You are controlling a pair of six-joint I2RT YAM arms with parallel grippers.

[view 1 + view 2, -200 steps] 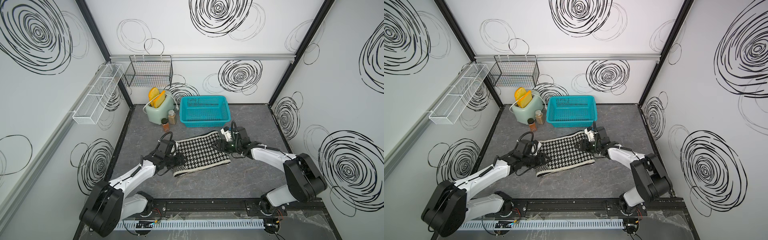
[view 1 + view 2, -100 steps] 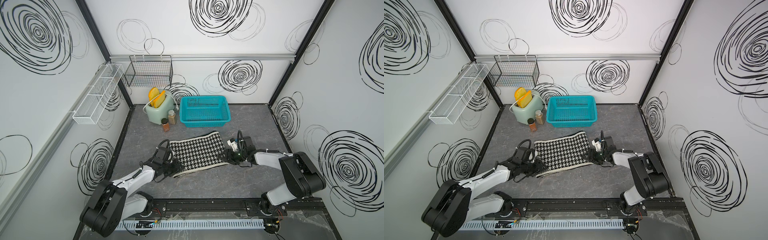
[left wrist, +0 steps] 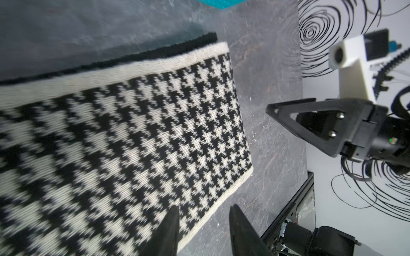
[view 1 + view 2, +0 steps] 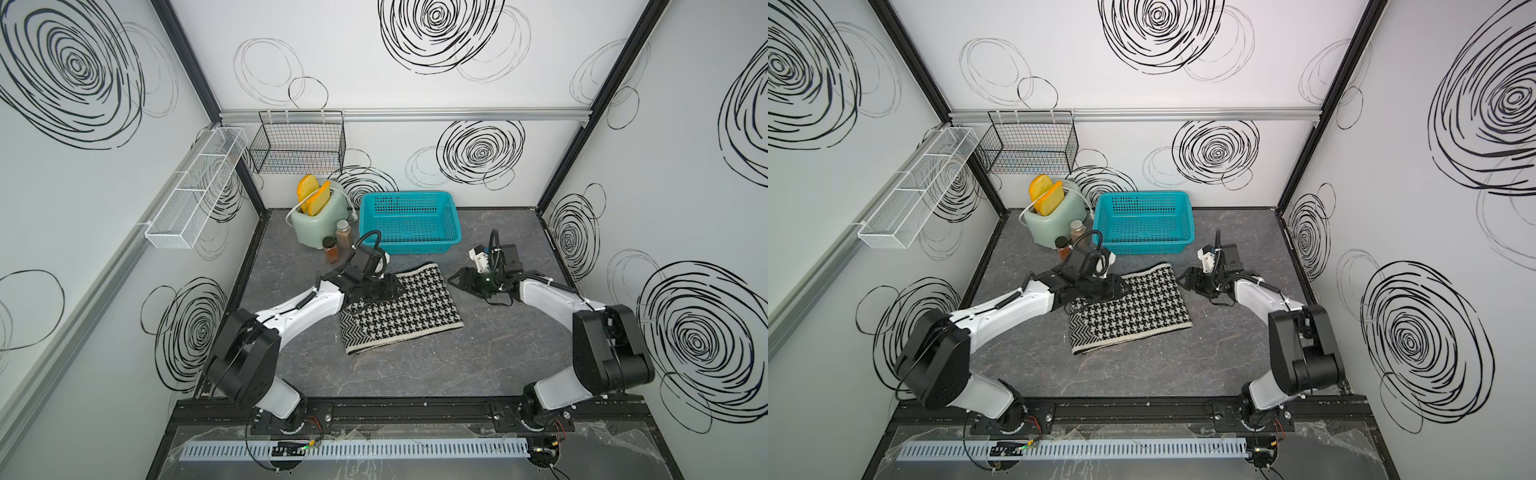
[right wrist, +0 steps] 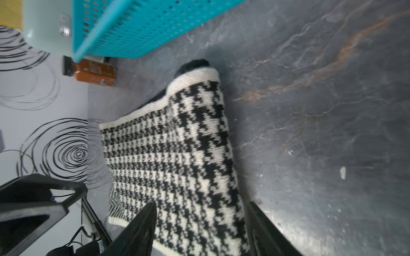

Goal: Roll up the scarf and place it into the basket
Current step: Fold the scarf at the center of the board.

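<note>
While the scarf (image 4: 403, 316) lies flat and unrolled at the middle of the dark marbled table (image 4: 415, 374), both robot arms reach in from either side of it. Read both top views as a dial with twelve o'clock at the back wall. The cloth shows its houndstooth face upward, with a strip of chevron zigzag turned up at its eight o'clock end and pale edging along its six o'clock side. It rests on the tabletop, outside the basket (image 4: 419, 248), which stands apart from it at twelve o'clock. The left gripper (image 4: 390, 286) hangs over the scarf's eleven o'clock corner. In the left wrist view its black fingers (image 3: 170, 230) are parted by a narrow gap and pinch nothing, with the cloth's edging below them. The right gripper (image 4: 457, 282) sits just off the scarf's two o'clock corner, clear of the cloth. In the right wrist view its fingers (image 5: 142, 221) are spread wide and hold nothing. At eleven o'clock from the scarf a mint-green toaster (image 4: 318, 224) with two slices of toast (image 4: 313, 195) stands beside the basket, and spice jars (image 4: 343, 239) stand just in front of it. A black wire basket (image 4: 299, 147) hangs on the back wall, and a white mesh rack (image 4: 195, 191) hangs on the nine o'clock wall
</note>
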